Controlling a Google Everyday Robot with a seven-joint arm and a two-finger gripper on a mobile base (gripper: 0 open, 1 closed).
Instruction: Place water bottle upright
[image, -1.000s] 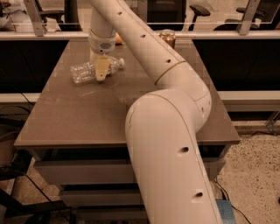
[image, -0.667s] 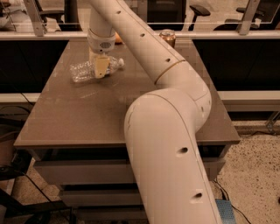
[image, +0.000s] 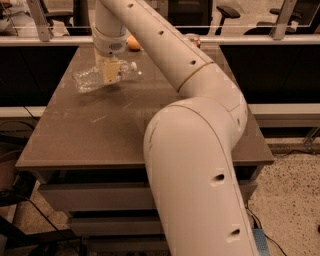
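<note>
Nearest, my big white arm link (image: 200, 190) is filling the lower-right fg, rising over the brown table (image: 110, 135) and bending back twd the far-left corner; tabletop is showing pale scuffs mid-way; further out, my gripper (image: 111, 77) is pointing down over the far-left part of the table; my tan fingers (image: 111, 70) are clamping the water bottle (image: 87, 80) round its middle; bottle is lying on its side, slightly tilted, clear ribbed base end pointing left, white cap (image: 134, 65) pointing right and a bit higher; can't tell whether it's touching the tabletop or hanging just above; beyond, an orange round obj (image: 133, 43) is sitting nr the table's far edge; a drink can (image: 193, 40) is peeking out behind my arm, well apart from the bottle
</note>
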